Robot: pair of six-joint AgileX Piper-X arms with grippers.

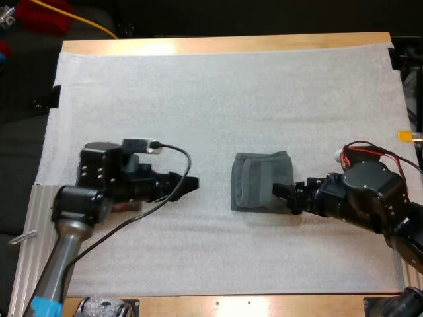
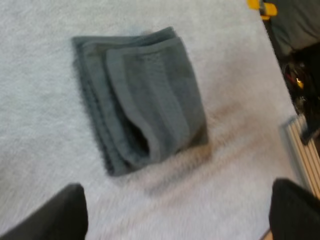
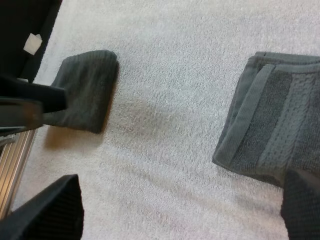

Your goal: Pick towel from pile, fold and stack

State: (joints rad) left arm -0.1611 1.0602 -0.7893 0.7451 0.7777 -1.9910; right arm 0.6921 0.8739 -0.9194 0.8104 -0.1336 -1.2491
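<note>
A folded dark grey-green towel (image 1: 260,181) (image 2: 145,95) (image 3: 275,120) lies on the white mat, right of centre. My right gripper (image 1: 289,199) (image 3: 185,175) is open at the towel's right edge, with one finger (image 3: 302,200) over that edge. My left gripper (image 1: 188,187) (image 2: 180,186) is open too, high over the mat a short way left of the towel and pointing at it. A second dark towel (image 3: 85,90), folded over, lies by my left arm (image 3: 25,107).
The white mat (image 1: 218,92) covers most of the wooden table (image 1: 225,45). A metal rail (image 1: 26,244) runs along the left side of the table.
</note>
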